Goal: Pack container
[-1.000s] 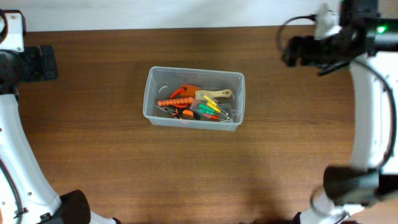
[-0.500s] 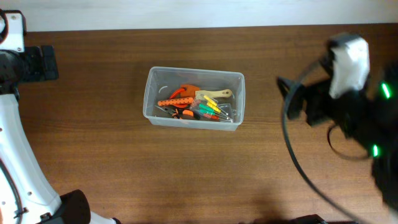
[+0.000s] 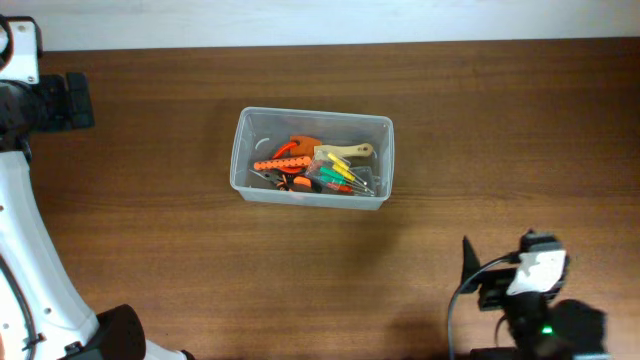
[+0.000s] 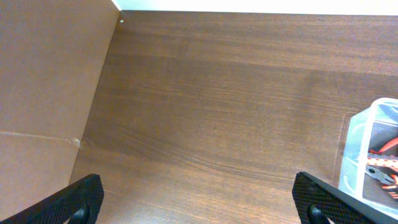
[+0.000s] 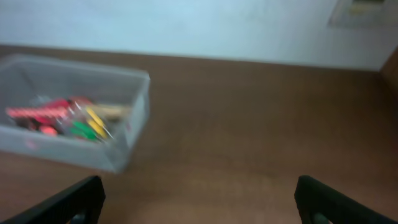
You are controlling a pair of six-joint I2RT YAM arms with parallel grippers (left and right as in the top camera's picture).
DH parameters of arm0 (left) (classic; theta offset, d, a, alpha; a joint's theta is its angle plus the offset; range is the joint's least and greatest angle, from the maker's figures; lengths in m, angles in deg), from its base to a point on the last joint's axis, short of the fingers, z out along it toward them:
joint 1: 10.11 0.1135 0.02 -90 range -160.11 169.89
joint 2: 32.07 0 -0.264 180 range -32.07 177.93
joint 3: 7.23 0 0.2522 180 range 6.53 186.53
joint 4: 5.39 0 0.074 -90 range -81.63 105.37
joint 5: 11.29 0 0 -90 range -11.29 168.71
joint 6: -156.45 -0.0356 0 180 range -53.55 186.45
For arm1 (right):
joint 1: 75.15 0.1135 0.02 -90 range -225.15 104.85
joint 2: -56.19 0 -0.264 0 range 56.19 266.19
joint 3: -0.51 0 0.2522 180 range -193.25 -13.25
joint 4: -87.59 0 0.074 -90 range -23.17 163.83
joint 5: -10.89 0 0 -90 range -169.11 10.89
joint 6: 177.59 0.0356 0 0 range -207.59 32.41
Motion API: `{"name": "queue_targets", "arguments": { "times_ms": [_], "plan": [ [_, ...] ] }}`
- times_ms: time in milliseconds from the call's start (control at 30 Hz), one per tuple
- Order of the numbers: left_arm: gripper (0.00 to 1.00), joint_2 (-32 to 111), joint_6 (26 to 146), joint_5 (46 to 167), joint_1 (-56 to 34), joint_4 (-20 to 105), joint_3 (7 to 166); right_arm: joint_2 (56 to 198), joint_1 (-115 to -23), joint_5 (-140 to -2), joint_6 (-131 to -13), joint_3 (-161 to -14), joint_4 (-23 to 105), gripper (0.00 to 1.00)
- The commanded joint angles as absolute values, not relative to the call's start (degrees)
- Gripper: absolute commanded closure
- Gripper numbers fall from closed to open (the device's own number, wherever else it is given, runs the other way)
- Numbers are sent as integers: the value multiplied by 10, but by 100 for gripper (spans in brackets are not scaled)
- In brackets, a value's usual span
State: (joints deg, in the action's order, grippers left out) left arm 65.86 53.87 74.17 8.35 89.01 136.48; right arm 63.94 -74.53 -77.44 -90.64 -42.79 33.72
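Observation:
The container (image 3: 241,150), a clear plastic tub, stands mid-table. Inside lie orange pliers (image 3: 290,155), a cream-handled tool (image 3: 345,152) and a packet of coloured screwdrivers (image 3: 340,178). My left gripper (image 4: 199,202) hovers open over bare wood, with a corner of the container (image 4: 364,140) off to its right. My right gripper (image 5: 202,202) is also open and empty, well above the table. In its blurred view the container (image 5: 127,134) sits ahead and to the left. From overhead, the right arm (image 3: 530,290) is at the near right edge.
The left arm (image 3: 35,105) rests at the far left of the table. A brown board (image 4: 43,93) stands at the table's left side in the left wrist view. A pale wall (image 5: 186,25) runs behind the table.
The right arm has swept from the far right corner down to the near right edge of the table. The left arm and the container have not moved.

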Motion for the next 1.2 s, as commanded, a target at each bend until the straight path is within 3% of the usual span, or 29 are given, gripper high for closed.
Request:
{"name": "queue_targets", "arguments": {
  "times_ms": [0,300,1167],
  "plan": [
    [1,652,544,745,88,890,1367,584,-753,-792,-907,-341,363,2],
    [1,652,544,745,88,890,1367,564,-752,-792,-903,-238,399,2],
    [1,653,544,746,88,890,1367,564,-752,-792,-903,-220,402,1]
  ]
}}
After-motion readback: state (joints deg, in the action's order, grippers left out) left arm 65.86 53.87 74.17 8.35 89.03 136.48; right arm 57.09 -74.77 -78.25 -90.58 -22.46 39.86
